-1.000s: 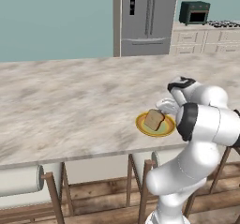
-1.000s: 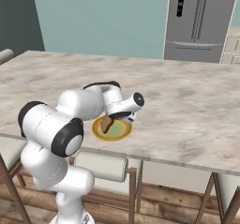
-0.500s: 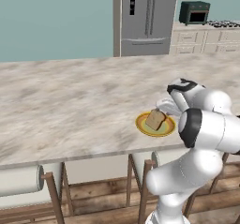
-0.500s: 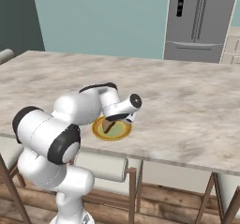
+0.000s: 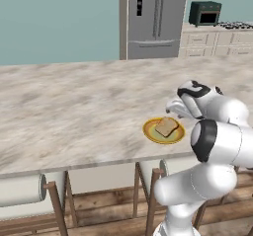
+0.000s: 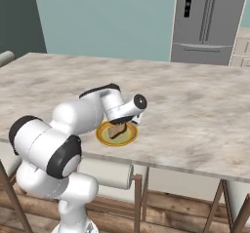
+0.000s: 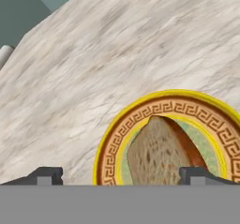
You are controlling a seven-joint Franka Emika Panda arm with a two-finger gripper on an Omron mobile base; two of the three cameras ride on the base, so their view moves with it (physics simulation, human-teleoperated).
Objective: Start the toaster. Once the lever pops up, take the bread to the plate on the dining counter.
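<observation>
Since a second ago the tool [image 7: 120, 174] has lifted off the bread [image 5: 166, 127], which lies tilted on the plate [image 5: 150, 132] near the dining counter's [image 5: 74, 111] front edge. Fingers spread, released. Delivery looks done; next, withdraw clear.

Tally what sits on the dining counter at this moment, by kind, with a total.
Plates: 1, the plate near the edge of the dining counter.
Bread slices: 1, the bread lying on that plate.
Total: 2
</observation>
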